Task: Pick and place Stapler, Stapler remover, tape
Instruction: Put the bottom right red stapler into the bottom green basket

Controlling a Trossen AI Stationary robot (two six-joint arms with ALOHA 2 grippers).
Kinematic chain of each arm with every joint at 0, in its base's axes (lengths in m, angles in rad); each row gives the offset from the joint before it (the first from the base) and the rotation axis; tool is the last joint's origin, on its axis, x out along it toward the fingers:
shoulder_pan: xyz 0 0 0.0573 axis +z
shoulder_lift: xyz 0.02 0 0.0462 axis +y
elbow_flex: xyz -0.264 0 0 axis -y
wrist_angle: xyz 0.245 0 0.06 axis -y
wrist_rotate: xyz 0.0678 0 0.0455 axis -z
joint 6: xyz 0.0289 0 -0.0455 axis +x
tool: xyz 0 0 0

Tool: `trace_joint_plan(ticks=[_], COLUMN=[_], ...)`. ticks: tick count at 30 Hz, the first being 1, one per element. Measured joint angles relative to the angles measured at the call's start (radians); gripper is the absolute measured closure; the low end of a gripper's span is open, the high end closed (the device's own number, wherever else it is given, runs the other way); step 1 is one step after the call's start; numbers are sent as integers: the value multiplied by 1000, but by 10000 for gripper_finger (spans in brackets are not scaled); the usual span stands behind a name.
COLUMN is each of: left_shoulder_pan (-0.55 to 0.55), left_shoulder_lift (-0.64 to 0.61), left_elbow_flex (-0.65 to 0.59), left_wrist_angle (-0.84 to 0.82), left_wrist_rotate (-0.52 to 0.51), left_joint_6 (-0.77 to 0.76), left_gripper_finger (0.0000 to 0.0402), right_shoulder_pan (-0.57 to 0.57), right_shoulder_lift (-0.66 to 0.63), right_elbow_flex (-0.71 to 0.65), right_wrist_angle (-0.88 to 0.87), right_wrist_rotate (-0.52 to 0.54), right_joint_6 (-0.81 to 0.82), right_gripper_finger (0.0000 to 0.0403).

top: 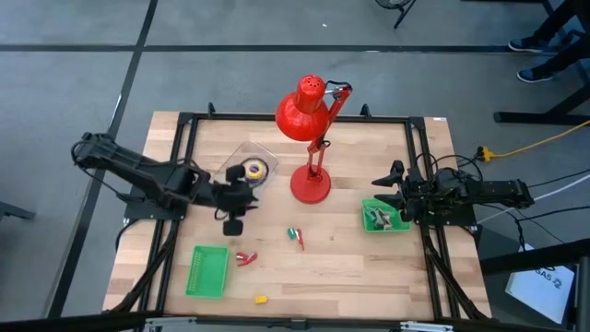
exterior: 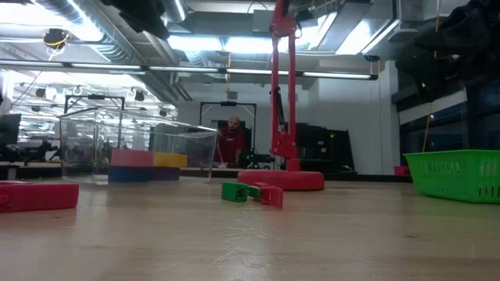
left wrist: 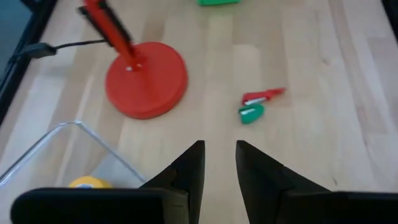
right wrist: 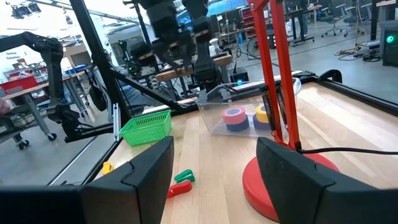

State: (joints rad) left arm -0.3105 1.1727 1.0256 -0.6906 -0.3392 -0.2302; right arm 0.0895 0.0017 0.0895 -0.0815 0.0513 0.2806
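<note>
Left hand point(top: 234, 224), fingers narrowly parted and empty, hangs beside the clear plastic tray point(top: 241, 159) holding small ring-shaped tape rolls point(top: 253, 170); risk: it clips the tray wall and shifts it, while right hand point(top: 380, 193) waits half open.

Pink, blue and yellow tape rolls point(right wrist: 249, 116) sit in a clear tray point(right wrist: 231, 107); a green-and-red stapler remover point(top: 295, 236) lies mid-table

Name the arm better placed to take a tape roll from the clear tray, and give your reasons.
Left. The left gripper hangs beside the clear tray holding the tape rolls, nothing between its fingers. The right gripper waits across the table over the green basket, with the red lamp between.
</note>
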Motion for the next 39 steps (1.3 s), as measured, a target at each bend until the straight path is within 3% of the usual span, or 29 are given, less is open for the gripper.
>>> trace_joint_plan(ticks=[6, 12, 18, 24, 31, 39], left_shoulder_pan=[-73, -103, -160, -238, -337, -369], left_shoulder_lift=[56, 170, 306, 416, 445, 538], left_elbow_flex=[0, 0, 0, 44, 107, 107], left_wrist_angle=[23, 33, 100, 105, 25, -29], left_wrist_rotate=[20, 142, 172, 334, 313, 304], left_joint_6=[-40, -193, -345, -487, -737, -833], left_gripper_finger=[315, 316, 316, 316, 316, 316], right_shoulder_pan=[0, 0, 0, 0, 0, 0], right_shoulder_lift=[0, 0, 0, 0, 0, 0], right_elbow_flex=[0, 0, 0, 0, 0, 0], right_wrist_angle=[0, -1, 0, 0, 0, 0], right_wrist_rotate=[0, 0, 0, 0, 0, 0], right_joint_6=[0, 0, 0, 0, 0, 0], right_gripper_finger=[171, 171, 171, 171, 171, 171])
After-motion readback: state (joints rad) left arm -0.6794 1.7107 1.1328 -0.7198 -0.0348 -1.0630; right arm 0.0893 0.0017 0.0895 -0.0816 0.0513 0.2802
